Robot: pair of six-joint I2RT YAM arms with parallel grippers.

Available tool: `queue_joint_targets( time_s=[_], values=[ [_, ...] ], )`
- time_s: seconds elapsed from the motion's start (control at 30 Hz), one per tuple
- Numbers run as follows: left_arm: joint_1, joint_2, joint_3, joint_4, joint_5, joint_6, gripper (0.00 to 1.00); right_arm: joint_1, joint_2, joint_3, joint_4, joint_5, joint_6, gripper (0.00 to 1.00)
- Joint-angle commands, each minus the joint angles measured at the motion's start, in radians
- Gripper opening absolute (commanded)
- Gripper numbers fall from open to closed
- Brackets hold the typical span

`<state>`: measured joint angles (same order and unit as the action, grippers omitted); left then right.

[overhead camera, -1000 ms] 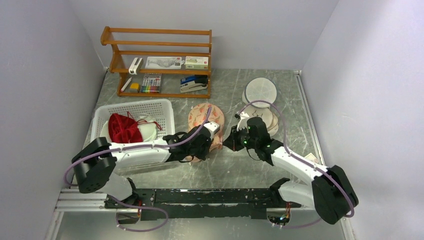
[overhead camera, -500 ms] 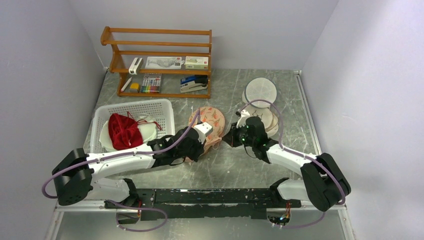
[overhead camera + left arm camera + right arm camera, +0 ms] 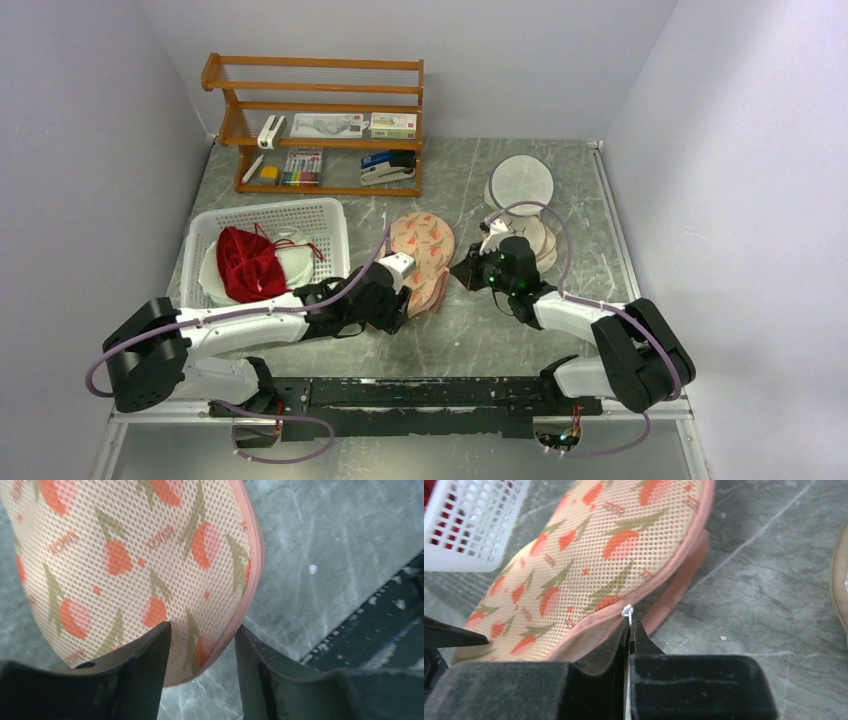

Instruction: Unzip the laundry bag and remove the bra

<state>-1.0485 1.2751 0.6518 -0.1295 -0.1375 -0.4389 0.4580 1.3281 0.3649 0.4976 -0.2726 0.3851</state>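
The peach-pink laundry bag [image 3: 424, 240] lies on the table between the two arms, its mesh printed with orange-red motifs [image 3: 130, 555]. My left gripper [image 3: 404, 290] is open at the bag's near lobe. Its fingers straddle the pink edge trim [image 3: 252, 580] with a gap on the right side [image 3: 202, 630]. My right gripper [image 3: 463, 272] is shut on the white zipper pull [image 3: 627, 611] at the bag's right side [image 3: 630, 626]. Behind the pull, the zipper seam [image 3: 574, 640] gapes a little. The bra is hidden.
A white basket [image 3: 300, 208] holding a dark red garment [image 3: 245, 258] stands left of the bag, and its corner shows in the right wrist view [image 3: 469, 525]. Cream round pouches [image 3: 521, 180] lie behind the right gripper. A wooden shelf [image 3: 315, 125] stands at the back left.
My left gripper has opened and let go of the bag's near edge, and that arm has drawn back a little. The bag has shifted slightly right. The right gripper stays shut on the zipper pull.
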Motion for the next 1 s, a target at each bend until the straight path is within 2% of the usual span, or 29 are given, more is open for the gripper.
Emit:
queue_joint_targets(
  time_s=[0.0, 0.03, 0.1, 0.17, 0.23, 0.37, 0.53, 0.67, 0.8, 0.9, 0.97],
  values=[
    [0.005, -0.059, 0.050, -0.071, 0.164, 0.015, 0.68, -0.011, -0.066, -0.025, 0.042, -0.082, -0.018, 0.00],
    [0.003, -0.060, 0.077, -0.068, 0.214, 0.024, 0.73, -0.009, -0.082, -0.031, 0.036, -0.103, -0.012, 0.00],
    [-0.004, -0.057, 0.131, -0.062, 0.265, 0.033, 0.91, -0.007, -0.117, -0.039, 0.010, -0.130, -0.001, 0.00],
    [-0.010, -0.039, 0.187, -0.069, 0.240, 0.026, 0.95, -0.007, -0.145, -0.048, -0.010, -0.147, 0.011, 0.00],
    [-0.010, 0.000, 0.240, -0.080, 0.147, 0.012, 0.96, -0.005, -0.165, -0.051, -0.023, -0.169, 0.027, 0.00],
    [-0.009, 0.169, 0.361, -0.140, -0.054, 0.016, 0.88, 0.001, -0.175, -0.068, -0.017, -0.186, 0.039, 0.00],
    [-0.011, 0.335, 0.480, -0.167, -0.146, 0.076, 0.84, 0.005, -0.178, -0.070, -0.021, -0.191, 0.049, 0.00],
    [-0.011, 0.382, 0.479, -0.173, -0.185, 0.077, 0.66, 0.008, -0.178, -0.071, -0.032, -0.180, 0.050, 0.00],
    [-0.015, 0.358, 0.416, -0.132, -0.157, 0.072, 0.54, 0.010, -0.173, -0.070, -0.034, -0.184, 0.045, 0.00],
    [-0.015, 0.342, 0.382, -0.135, -0.167, 0.063, 0.28, 0.009, -0.172, -0.070, -0.045, -0.147, 0.042, 0.00],
    [-0.017, 0.324, 0.354, -0.125, -0.155, 0.068, 0.14, 0.010, -0.177, -0.073, -0.053, -0.091, 0.051, 0.00]
  ],
)
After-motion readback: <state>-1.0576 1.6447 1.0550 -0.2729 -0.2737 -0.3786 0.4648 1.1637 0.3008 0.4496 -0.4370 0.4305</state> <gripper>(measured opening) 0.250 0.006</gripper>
